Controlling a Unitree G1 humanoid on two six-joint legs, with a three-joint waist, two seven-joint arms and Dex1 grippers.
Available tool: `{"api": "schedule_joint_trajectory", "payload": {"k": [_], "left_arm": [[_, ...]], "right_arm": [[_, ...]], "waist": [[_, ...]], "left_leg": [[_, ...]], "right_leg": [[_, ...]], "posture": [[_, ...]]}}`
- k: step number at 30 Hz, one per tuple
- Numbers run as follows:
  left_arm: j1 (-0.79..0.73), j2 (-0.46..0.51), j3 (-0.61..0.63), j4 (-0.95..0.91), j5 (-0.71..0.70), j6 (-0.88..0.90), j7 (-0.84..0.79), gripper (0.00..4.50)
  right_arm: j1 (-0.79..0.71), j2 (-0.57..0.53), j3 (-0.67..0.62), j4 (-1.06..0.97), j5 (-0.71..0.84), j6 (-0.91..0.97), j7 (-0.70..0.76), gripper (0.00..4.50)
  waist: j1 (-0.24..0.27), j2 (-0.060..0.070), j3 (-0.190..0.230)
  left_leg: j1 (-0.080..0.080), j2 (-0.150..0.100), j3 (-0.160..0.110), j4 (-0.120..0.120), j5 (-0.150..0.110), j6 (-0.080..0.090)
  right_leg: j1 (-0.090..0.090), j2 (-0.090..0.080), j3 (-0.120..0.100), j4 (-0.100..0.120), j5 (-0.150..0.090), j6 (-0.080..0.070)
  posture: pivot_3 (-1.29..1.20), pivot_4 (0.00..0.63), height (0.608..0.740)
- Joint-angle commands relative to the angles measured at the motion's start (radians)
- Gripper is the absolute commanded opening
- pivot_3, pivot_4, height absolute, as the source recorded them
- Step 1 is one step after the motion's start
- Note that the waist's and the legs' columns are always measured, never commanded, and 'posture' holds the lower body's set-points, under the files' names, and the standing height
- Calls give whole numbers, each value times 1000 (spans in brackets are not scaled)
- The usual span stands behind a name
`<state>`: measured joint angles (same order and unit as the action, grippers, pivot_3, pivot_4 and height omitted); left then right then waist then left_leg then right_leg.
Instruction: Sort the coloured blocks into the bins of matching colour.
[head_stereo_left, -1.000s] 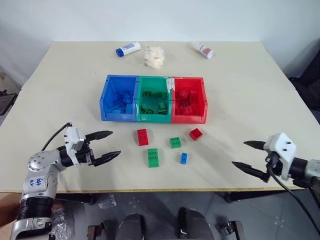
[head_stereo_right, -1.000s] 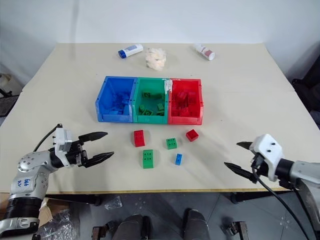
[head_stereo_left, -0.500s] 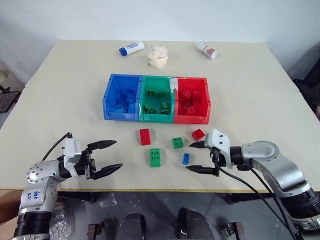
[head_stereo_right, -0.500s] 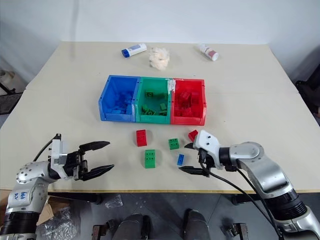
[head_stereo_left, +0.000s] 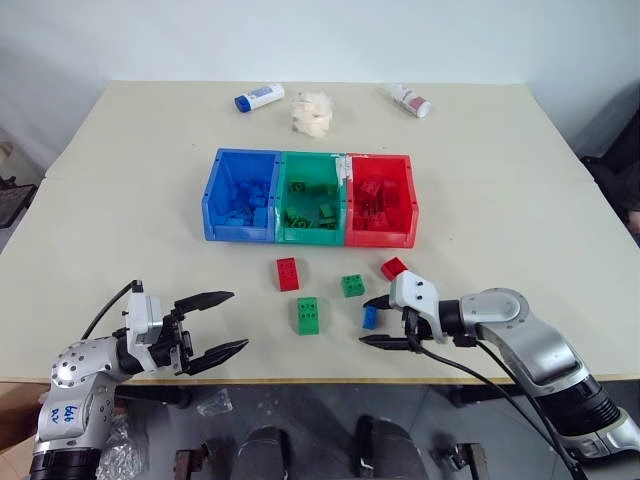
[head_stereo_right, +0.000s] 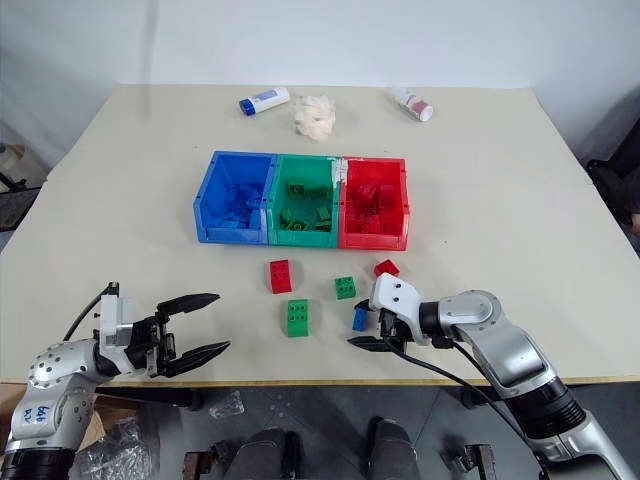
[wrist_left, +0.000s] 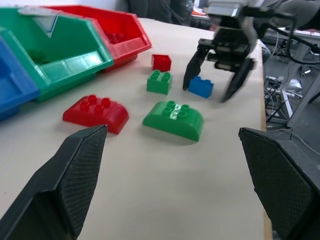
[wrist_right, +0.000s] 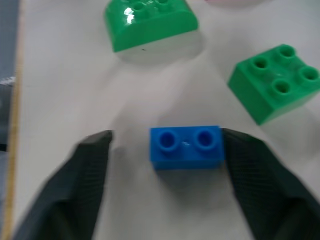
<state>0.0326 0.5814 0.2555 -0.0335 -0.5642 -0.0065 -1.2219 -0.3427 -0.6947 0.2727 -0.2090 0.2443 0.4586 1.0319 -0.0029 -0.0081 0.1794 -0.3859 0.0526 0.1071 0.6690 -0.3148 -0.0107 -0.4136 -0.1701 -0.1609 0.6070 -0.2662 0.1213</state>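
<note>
Three joined bins stand mid-table: blue (head_stereo_left: 240, 195), green (head_stereo_left: 310, 195) and red (head_stereo_left: 380, 200), each holding bricks. In front of them lie a red block (head_stereo_left: 287, 273), a small green block (head_stereo_left: 352, 285), a small red block (head_stereo_left: 393, 267), a larger green block (head_stereo_left: 308, 315) and a tiny blue block (head_stereo_left: 369, 316). My right gripper (head_stereo_left: 366, 321) straddles the blue block (wrist_right: 186, 146). One finger (wrist_right: 240, 160) touches the block and a gap remains at the other. Near the front left edge, my left gripper (head_stereo_left: 225, 322) is open and holds nothing.
At the table's far side lie a white tube with a blue cap (head_stereo_left: 257, 97), a whitish fluffy wad (head_stereo_left: 311, 112) and a white tube with a reddish label (head_stereo_left: 408, 100). The table's front edge runs just below both grippers.
My right arm swung in from the right edge to the blue block, and its fingers have narrowed around it. My left gripper drew back slightly toward the front edge, still open.
</note>
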Motion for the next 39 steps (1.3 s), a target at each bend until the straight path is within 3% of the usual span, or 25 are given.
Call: {"api": "schedule_joint_trajectory", "payload": {"k": [1, 3, 12, 18, 26, 32, 38, 39], "left_arm": [[13, -3, 14, -31, -28, -2, 4, 4500], [7, -4, 11, -21, -26, -4, 6, 4500], [-33, -30, 0, 12, -13, -14, 18, 4500], [-50, -42, -6, 31, -5, -29, 22, 4500], [-47, -42, 2, 42, -5, -51, 26, 4500], [-43, -49, 9, 29, -2, -65, 52, 4500], [-40, -50, 11, 25, 1, -76, 71, 4500], [-41, -51, 11, 24, 2, -78, 75, 4500]], "right_arm": [[11, 10, -29, -40, 15, 8, -16, 1955], [11, 13, -40, -52, 26, 12, -20, 1455], [-101, 64, -172, -120, 131, 100, -104, 1462], [-243, 113, -158, -37, 101, 96, -150, 1462], [-498, 376, -65, 244, 8, 27, -266, 1462], [-710, 637, -53, 629, -83, -196, -388, 1462], [-882, 792, -88, 986, -123, -425, -451, 1462], [-918, 829, -111, 1064, -118, -460, -497, 1812]], "waist": [[0, 0, 0], [1, 0, 0], [0, 0, 0], [-3, 0, 0], [-25, 0, 0], [-42, 0, 0], [-52, 0, 0], [-52, 0, 0]], "left_leg": [[0, 0, 0, 0, 0, 0], [0, 0, 0, 0, 0, 0], [0, 0, 0, 0, 0, 0], [0, 1, 0, 0, 0, 0], [0, 2, 1, -2, 0, -1], [0, 3, 3, -2, 1, -2], [-1, 3, 3, -3, 1, -3], [-1, 3, 3, -3, 1, -3]], "right_leg": [[0, 0, 0, 0, 0, 0], [0, 0, 0, 0, 0, 0], [0, 0, 0, 0, 0, 0], [0, 1, 0, 0, 0, 0], [-2, 2, 0, 2, 0, -1], [-4, 3, 2, 4, 0, -1], [-4, 3, 2, 3, 0, -1], [-4, 3, 2, 3, 0, -1]], "posture": [[0, 150, 740], [0, 150, 740], [0, 150, 740], [0, 150, 740], [0, 150, 740], [0, 150, 740], [0, 150, 740], [0, 150, 740]]}}
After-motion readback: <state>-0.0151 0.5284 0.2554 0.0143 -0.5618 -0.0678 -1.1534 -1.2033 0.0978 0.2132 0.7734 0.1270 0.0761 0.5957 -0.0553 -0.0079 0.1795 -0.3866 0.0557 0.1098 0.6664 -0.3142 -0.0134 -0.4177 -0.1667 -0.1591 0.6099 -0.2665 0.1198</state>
